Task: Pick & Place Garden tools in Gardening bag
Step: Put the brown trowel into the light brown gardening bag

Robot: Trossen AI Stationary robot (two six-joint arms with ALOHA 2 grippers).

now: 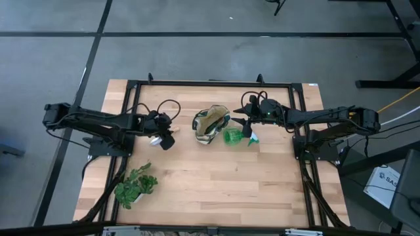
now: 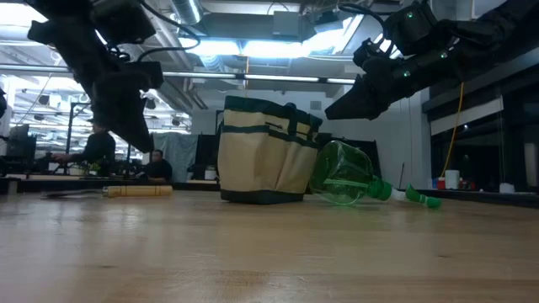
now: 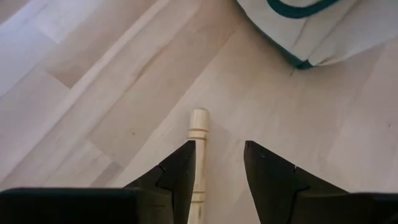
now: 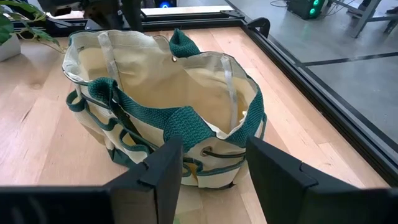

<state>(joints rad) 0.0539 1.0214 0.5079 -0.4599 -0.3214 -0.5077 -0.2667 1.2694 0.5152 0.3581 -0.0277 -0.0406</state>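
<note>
I see the soft fabric gardening bag (image 1: pixel 210 124) standing mid-table, the translucent spray bottle (image 1: pixel 234 136) lying against it. My left gripper (image 3: pixel 219 163) hangs parted over a wooden-handled tool (image 3: pixel 198 143); my right gripper (image 4: pixel 213 165), fingers apart, faces the bag.

One gardening bag (image 1: pixel 210 124) — one spray bottle (image 1: pixel 235 137), one wooden-handled tool (image 3: pixel 198 155), one plant sprig (image 1: pixel 136 185).

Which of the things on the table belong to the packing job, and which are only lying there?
Belong to the job: gardening bag; green spray bottle, lying beside the bag; wooden-handled tool, below the open left pincer; the open right pincer is near the bag.
Only lying about: leafy plant sprig, far from the bag.
</note>
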